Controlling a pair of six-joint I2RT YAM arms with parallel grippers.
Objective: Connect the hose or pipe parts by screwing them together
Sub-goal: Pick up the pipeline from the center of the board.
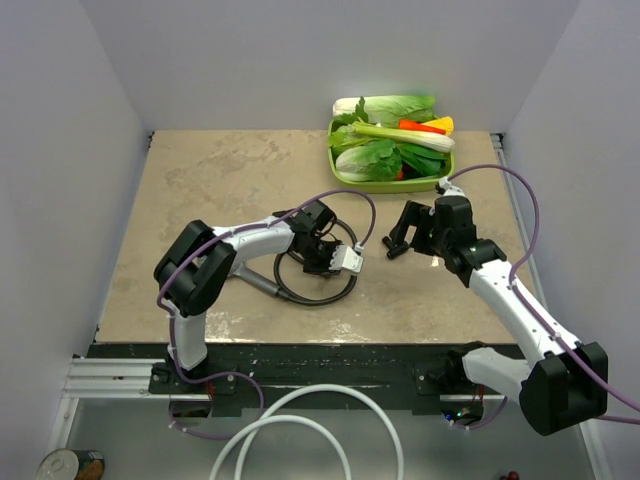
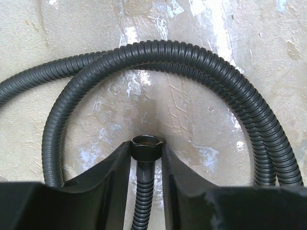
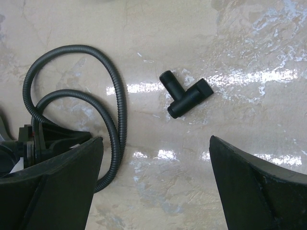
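Left jaws: we clench the hose (image 2: 201,60) at its nut (image 2: 146,145).
Right jaws: released; T-fitting (image 3: 186,98) lies ahead, slanted across our gap.

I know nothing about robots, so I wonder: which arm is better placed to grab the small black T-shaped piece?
The right: its open jaws hang by the T-shaped fitting, while the left's jaws grip the hose end.
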